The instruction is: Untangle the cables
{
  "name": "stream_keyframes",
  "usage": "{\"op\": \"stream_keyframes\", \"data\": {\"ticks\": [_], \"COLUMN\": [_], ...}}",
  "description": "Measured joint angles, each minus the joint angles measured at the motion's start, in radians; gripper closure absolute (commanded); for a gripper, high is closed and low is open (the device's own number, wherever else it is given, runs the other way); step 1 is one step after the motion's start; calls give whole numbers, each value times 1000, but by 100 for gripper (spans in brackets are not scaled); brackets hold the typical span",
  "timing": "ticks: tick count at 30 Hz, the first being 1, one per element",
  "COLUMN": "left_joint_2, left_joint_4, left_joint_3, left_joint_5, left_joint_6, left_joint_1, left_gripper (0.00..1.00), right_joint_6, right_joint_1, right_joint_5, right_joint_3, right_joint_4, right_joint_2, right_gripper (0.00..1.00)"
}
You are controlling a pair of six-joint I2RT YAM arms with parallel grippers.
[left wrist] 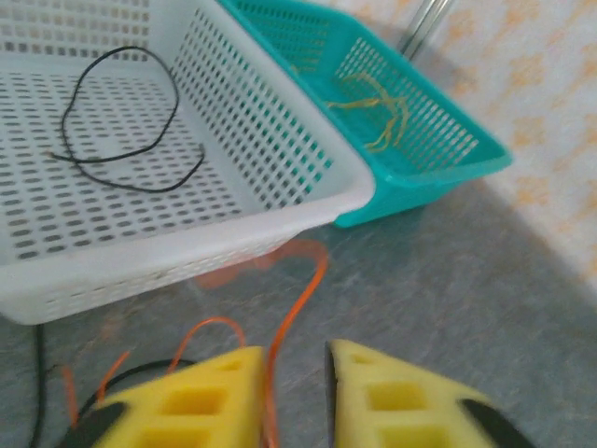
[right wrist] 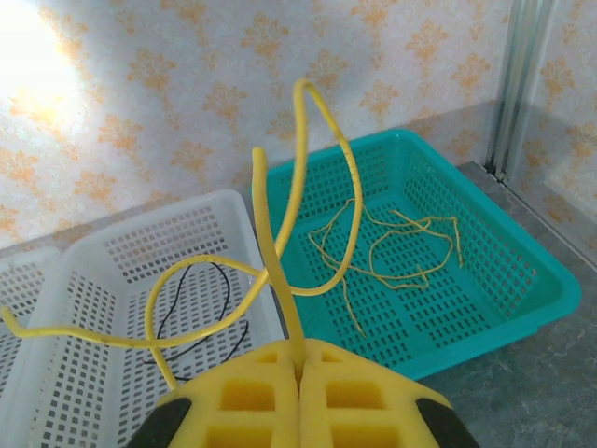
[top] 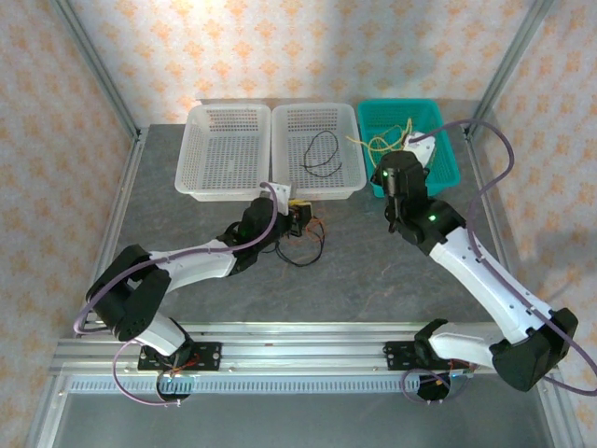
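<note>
left claw (left wrist: 297, 359) is seen spread a little, low over the tabletop (top: 373, 280), just in front of the white basket (left wrist: 187, 252). the orange cable (left wrist: 297, 313) is run through the gap between its fingers (not clearly pinched). a black cable (left wrist: 131, 184) is laid looped inside that white basket. thin yellow cables (right wrist: 401, 277) are piled in the teal basket (right wrist: 508, 217). right claw (right wrist: 298, 359) is pressed together on a thicker yellow cable (right wrist: 275, 243), held raised near the baskets.
</note>
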Motion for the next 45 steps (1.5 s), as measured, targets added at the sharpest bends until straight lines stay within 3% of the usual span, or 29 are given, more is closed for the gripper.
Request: {"op": "stream_keyframes", "data": {"ticks": [2, 6, 11, 15, 27, 39, 45], "left_joint_2": [0, -2, -13, 19, 319, 627, 683], "left_joint_4": [-23, -86, -169, -192, -216, -296, -330], "left_joint_3": [0, 6, 51, 166, 579, 970, 1043], "left_joint_5": [-20, -69, -106, -92, 27, 134, 170], "left_joint_6": [-2, -3, -13, -17, -19, -23, -24], "left_joint_1": [0, 0, 7, 16, 42, 74, 96], "left_gripper": [24, 12, 10, 8, 1, 1, 1], "right_joint_6": [8, 21, 27, 30, 59, 73, 77], "right_joint_1": [0, -3, -49, -156, -393, -454, -466], "right_joint_5": [-9, -24, -51, -122, -252, -300, -314], "right_joint_3": [-8, -10, 0, 15, 110, 308, 399], "right_joint_4": [0, 1, 4, 17, 98, 114, 112], "right_joint_2": [0, 1, 30, 87, 313, 579, 708], "right_gripper": [100, 100, 100, 100, 100, 100, 100]}}
